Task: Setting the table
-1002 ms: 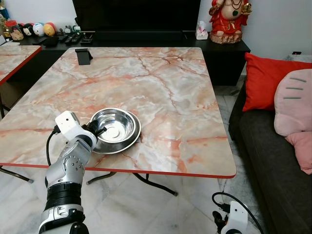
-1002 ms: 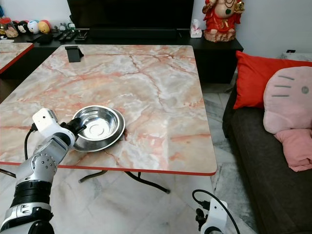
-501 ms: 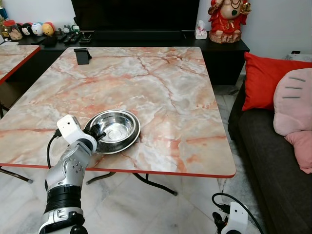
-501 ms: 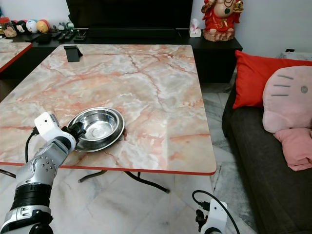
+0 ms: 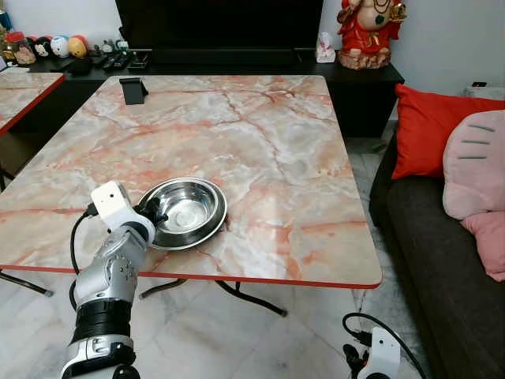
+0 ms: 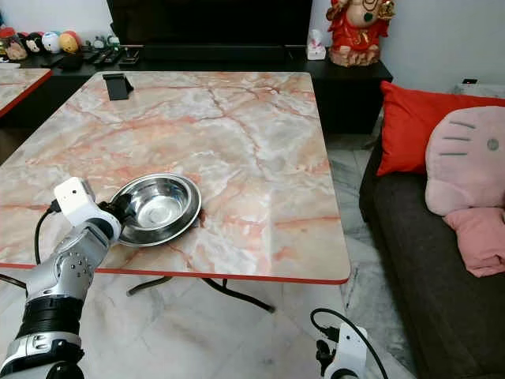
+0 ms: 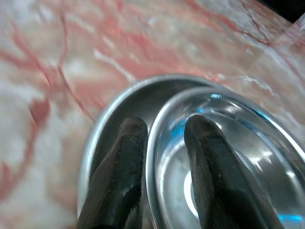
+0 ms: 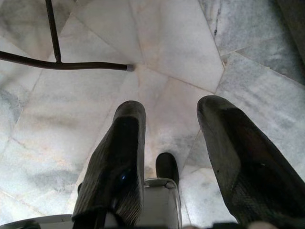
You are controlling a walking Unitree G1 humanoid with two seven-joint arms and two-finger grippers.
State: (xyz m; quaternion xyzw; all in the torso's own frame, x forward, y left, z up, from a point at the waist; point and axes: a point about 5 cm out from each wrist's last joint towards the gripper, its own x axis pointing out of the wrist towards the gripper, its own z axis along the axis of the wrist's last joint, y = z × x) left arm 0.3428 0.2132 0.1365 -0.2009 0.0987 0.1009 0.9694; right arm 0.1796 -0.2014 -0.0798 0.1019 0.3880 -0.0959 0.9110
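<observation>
The steel bowl [image 5: 187, 209] sits nested in a steel plate [image 5: 207, 230] on the near-left part of the marble tabletop [image 5: 268, 142], a little in from the red near edge. The left hand [image 5: 155, 213] is at the stack's left rim. In the left wrist view one finger [image 7: 209, 171] lies inside the bowl and the other outside it, over the plate, so the bowl's rim runs between them (the fingers stand apart, open).

Over the last second the stack has barely shifted on the marble, while the left forearm has swung slightly left. That suggests the bowl has been set down in the plate and is being let go rather than carried.

The right hand [image 8: 167, 157] hangs low above the tiled floor [image 8: 157, 43], its fingers spread and holding nothing.
</observation>
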